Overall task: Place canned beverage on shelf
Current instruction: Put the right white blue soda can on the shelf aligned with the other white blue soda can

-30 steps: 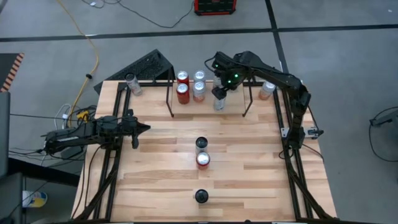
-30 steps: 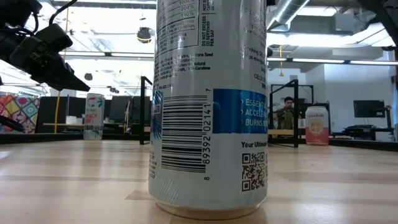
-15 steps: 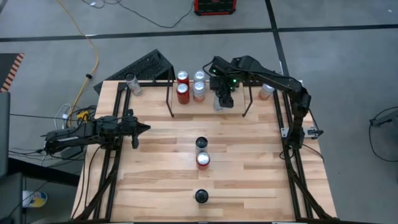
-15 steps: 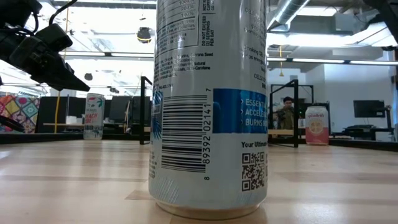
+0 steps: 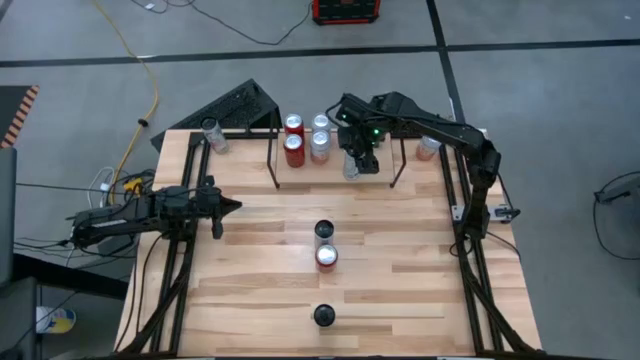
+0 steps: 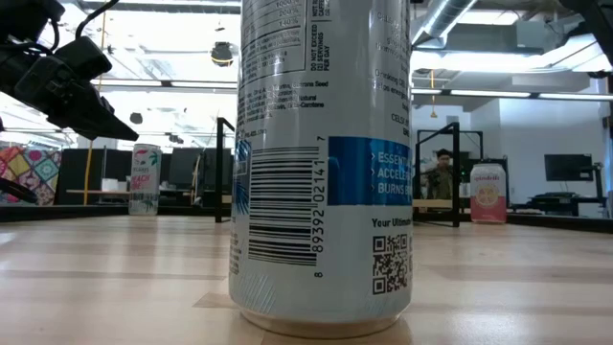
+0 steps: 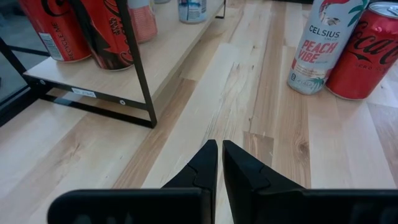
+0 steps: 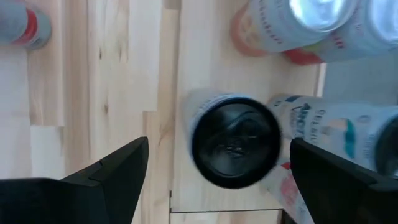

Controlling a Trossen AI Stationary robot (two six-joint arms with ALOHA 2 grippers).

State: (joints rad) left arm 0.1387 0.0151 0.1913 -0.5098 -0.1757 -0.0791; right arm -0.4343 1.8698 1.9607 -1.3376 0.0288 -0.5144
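- Right gripper hangs over the shelf at the table's 12 o'clock edge, fingers spread wide on either side of a black-topped can, not touching it.
- That can stands on the shelf board, with four more cans at its 9 o'clock.
- Left gripper, fingers pressed together, waits at the table's 9 o'clock side.
- Three cans stand in a line down the table's middle.
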